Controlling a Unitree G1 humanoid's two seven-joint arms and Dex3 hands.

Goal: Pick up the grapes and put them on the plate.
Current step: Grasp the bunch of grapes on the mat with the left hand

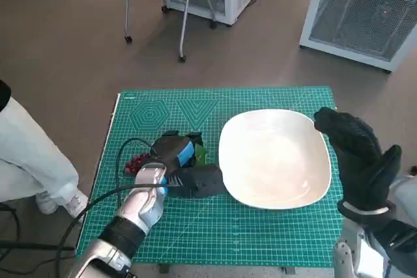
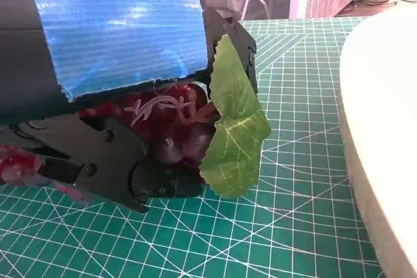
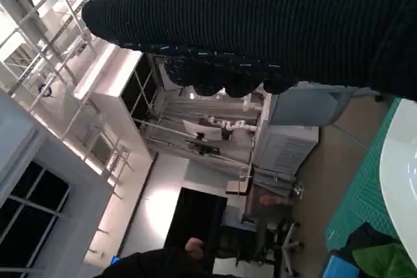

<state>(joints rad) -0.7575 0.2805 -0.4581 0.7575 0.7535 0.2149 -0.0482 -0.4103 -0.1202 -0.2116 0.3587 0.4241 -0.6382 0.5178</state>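
Left hand [image 1: 177, 154], black with blue tape over its back, down on the green gridded cutting mat [image 1: 260, 232] at about nine o'clock from the plate. Fingers closed around a bunch of dark red artificial grapes [image 2: 179, 136] with a green fabric leaf [image 2: 233, 128]. From the left wrist camera: grapes tucked under the taped back, between the black fingers [image 2: 111, 161], leaf sticking out on the plate side. From the head camera: a few red grapes [image 1: 135, 163] poking out at the hand's nine o'clock side, a sliver of green leaf [image 1: 201, 153] at its three o'clock side. Bunch low over the mat; lifted or resting, cannot tell. Not on the plate.

Large white oval plate [image 1: 273, 161] at the mat's centre-right, just beside the left hand, its near edge touching or nearly touching the dark wrist part of that hand.

Right hand [image 1: 357, 154], in a black knitted glove, raised at three o'clock of the plate, over its rim, fingers loosely spread and holding nothing. Glove [image 3: 260, 24] a dark band across the right wrist picture, with the plate's edge [image 3: 399, 174] and the leaf [image 3: 384, 258] in a corner.

Black cable [image 1: 124, 154] looping from the left forearm across the mat. A person's pale trouser leg and shoe [image 1: 39, 167] at nine o'clock of the table. Grey chair legs [image 1: 182, 30] and white cabinets [image 1: 365, 17] toward twelve o'clock on the brown floor.
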